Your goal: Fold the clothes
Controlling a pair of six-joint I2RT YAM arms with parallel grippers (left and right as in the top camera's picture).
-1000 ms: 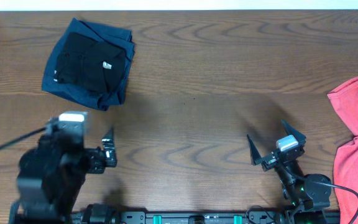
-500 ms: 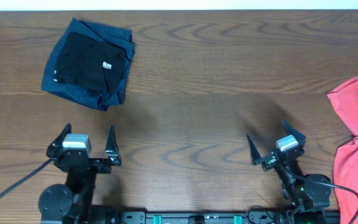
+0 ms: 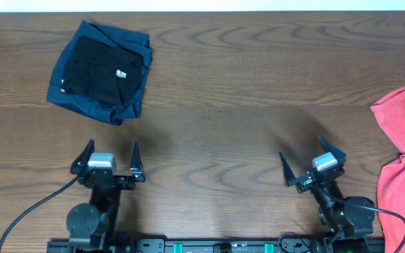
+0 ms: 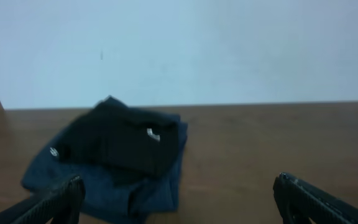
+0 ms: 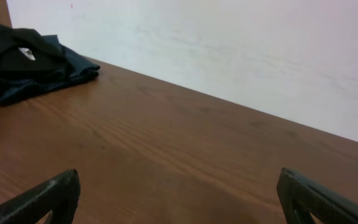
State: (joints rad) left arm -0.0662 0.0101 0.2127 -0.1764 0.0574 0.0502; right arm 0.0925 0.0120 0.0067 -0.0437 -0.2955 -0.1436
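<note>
We judge the task partly complete, and we place every item against the navy-blue garment [image 3: 76, 100] at the far left of the table [image 3: 216, 91]. That garment lies as a compact, slightly rumpled bundle, and the black T-shirt [image 3: 95, 76] rests folded directly on top of it, a small white mark showing on its upper face. We therefore count these two pieces as folded and stacked. In the left wrist view the same stack sits ahead of the camera and to the left, with the left finger overlapping its near edge. The left gripper [image 3: 111, 149] stands on the near side of the navy-blue garment and slightly to its right, apart from it. Its jaws are spread wide and hold nothing, and its arm is drawn back high over the near edge. The right gripper [image 3: 301, 146] stands well to the right of the navy-blue garment, also drawn back above the near edge. Its jaws are likewise spread wide and empty, and its fingers point toward the far wall. The coral-red T-shirt [image 3: 403, 154] lies farthest right of the navy-blue garment. It is spread flat, unfolded and partly cut off by the picture edge, and neither gripper touches it. We judge this garment to be the remaining work.
</note>
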